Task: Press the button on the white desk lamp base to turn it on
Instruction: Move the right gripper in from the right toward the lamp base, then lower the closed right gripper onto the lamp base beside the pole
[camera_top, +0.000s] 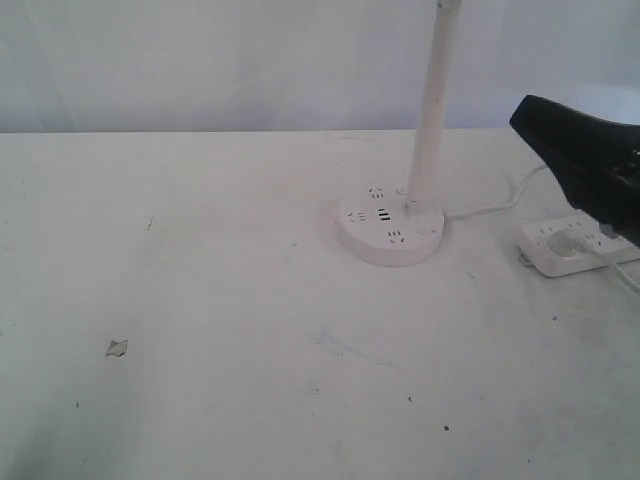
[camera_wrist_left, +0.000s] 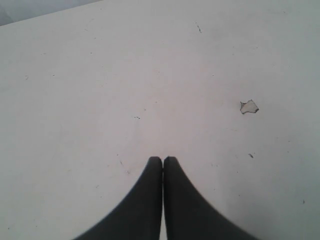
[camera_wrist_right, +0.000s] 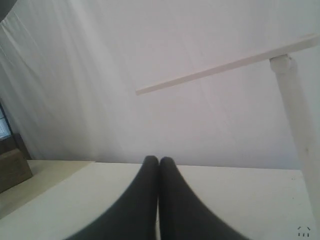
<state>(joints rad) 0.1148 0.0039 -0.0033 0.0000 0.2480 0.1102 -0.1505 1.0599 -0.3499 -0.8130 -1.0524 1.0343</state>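
Lamp base (camera_top: 390, 228): thick round white disc on surface (camera_top: 200, 300), R of centre, toward back in ext. view; socket holes + dark USB slots on top.
Button: small round mark near disc's R rim; can't tell if that's it.
Pole (camera_top: 432, 100): slim, white, upright from rear of disc, runs out top of frame.
Lamp head (camera_wrist_right: 210, 72): thin flat white bar, slanting off pole top, seen in R wrist view only.
Cable (camera_top: 490, 208): white, from behind disc toward power strip.
Power strip (camera_top: 575, 245): long, white, just R of base, not touching it; one socket holds a round white plug (camera_top: 568, 240).
R gripper (camera_top: 522, 118): dark, at R edge of ext. view, tip pointing toward pole, apart from it; jaws pressed together tip to tip, gripping nothing.
L gripper (camera_wrist_left: 162, 160): seen in L wrist view only, over bare surface; jaws closed against each other, nothing between.
Scrap (camera_top: 117, 347): small grey chip on surface, far L, well apart from lamp.
Backdrop: white curtain (camera_top: 200, 60).
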